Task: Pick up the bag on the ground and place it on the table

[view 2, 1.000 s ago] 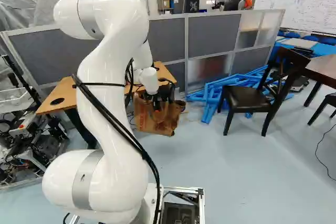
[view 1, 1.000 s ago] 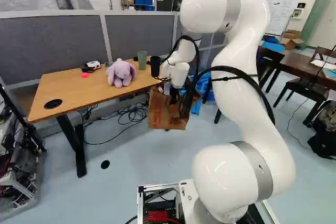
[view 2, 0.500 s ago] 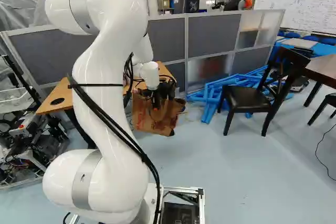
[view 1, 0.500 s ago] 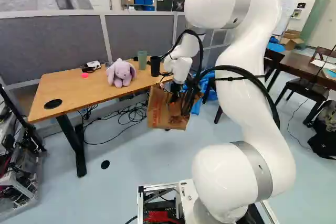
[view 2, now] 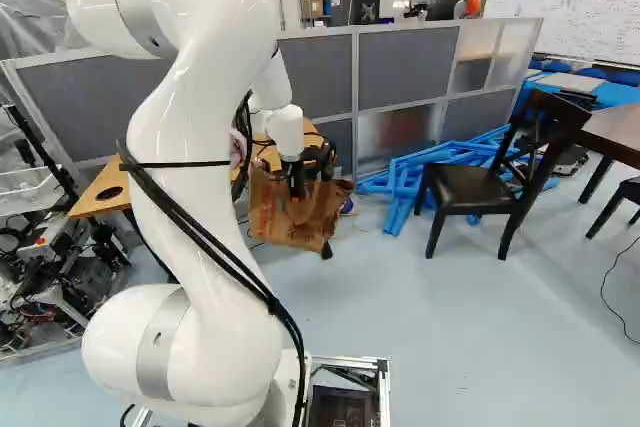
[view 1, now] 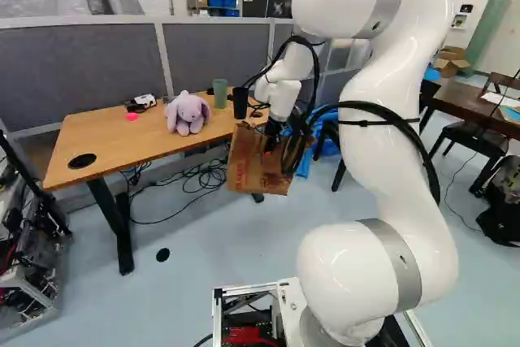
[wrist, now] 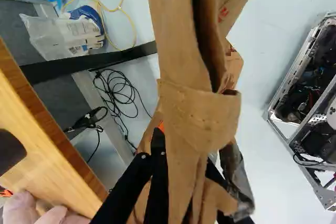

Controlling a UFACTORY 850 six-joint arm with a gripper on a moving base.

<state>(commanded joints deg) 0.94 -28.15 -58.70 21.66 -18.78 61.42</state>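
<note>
The gripper (view 1: 271, 140) is shut on the brown paper bag (view 1: 253, 170), which hangs off the floor by the near right end of the wooden table (view 1: 93, 132). From the right base view, the gripper (view 2: 297, 185) stands at the top part of the bag (view 2: 285, 219). In the wrist view the gripper (wrist: 184, 163) has the folded bag top (wrist: 197, 108) between its black fingers; the bag hides much of them. The table's edge (wrist: 58, 156) runs beside the bag, apart from it.
On the table are a purple plush toy (view 1: 187, 113), a green cup (view 1: 220, 93), a black cup (view 1: 240, 101) and a small white device (view 1: 145, 101). Blue frames (view 2: 400, 182) and a dark chair (view 2: 475, 192) stand beyond the bag. Cables (wrist: 118, 90) lie under the table.
The arm has raised its upper part, and the gripper has tilted. The held bag's top has risen a little and shifted slightly left in the right base view. The base has stayed put.
</note>
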